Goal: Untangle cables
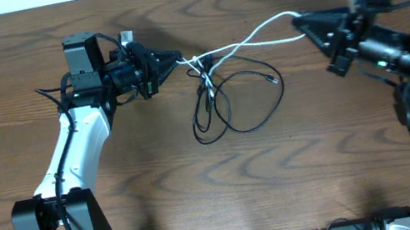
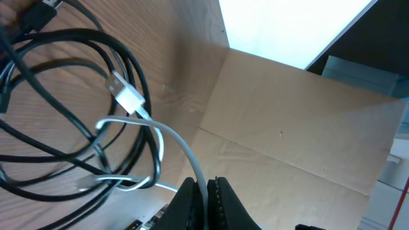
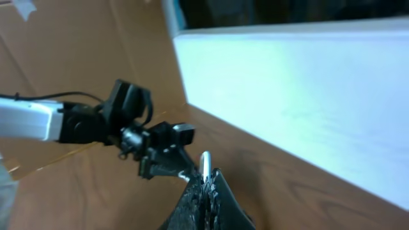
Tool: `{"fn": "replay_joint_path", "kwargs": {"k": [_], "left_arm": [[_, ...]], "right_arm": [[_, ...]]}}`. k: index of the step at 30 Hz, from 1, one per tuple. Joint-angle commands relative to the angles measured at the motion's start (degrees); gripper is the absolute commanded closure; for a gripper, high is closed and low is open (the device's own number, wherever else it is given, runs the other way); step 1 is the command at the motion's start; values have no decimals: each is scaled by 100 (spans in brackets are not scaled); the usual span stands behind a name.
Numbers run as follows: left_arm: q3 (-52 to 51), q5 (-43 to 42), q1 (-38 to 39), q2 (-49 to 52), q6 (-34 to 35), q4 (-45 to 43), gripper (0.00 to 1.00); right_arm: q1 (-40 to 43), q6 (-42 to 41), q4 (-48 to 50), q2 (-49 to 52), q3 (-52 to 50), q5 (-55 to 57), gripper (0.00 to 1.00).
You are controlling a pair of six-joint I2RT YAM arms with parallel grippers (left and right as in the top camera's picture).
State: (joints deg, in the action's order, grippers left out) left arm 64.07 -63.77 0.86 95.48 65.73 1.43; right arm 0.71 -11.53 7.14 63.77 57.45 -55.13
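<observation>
Cables (image 1: 207,81) lie mid-table, toward the far edge, btwn the two arms. White cable (image 1: 259,35) is lifted and stretched across the gap. Left gripper (image 1: 175,59) is closed tight on one end; the wrist view shows the cord running straight down into the pinched fingers. Right gripper (image 1: 301,24) is clamped shut on a bend partway along the cord, w/ a short bit of white poking up past the fingertips in its own cam. Holding these two points apart looks like the point: tension pulls the white one up and out of the heap so it can slide free. Black cables (image 1: 248,130) sit slack on the table (image 1: 203,200) in loose loops just below the left end. They tangle w/ the white cord near its plug (image 2: 130,97), where it curls back thru a black loop. That crossing prob needs clearing first; a harder pull may just drag the black bundle along.
</observation>
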Motion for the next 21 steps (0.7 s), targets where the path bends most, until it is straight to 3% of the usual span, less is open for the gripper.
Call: {"fn": "replay_joint_path", "kwargs": {"k": [1, 9, 18, 20, 21], "left_arm": [[-11, -2, -31, 0, -103, -22, 92], [-11, 0, -31, 0, -103, -22, 92], [-11, 61, -13, 0, -678, -17, 92], [-11, 90, -7, 0, -769, 2, 92], [-11, 168, -2, 0, -800, 66, 92]], "right_arm": [[424, -48, 39, -332, 35, -52, 99], [1325, -778, 140, -844, 35, 98, 99], [1290, -675, -1449, -278, 35, 50, 98], [1150, -503, -1650, -111, 35, 50, 93], [1060, -411, -1720, -26, 35, 50, 86]]}}
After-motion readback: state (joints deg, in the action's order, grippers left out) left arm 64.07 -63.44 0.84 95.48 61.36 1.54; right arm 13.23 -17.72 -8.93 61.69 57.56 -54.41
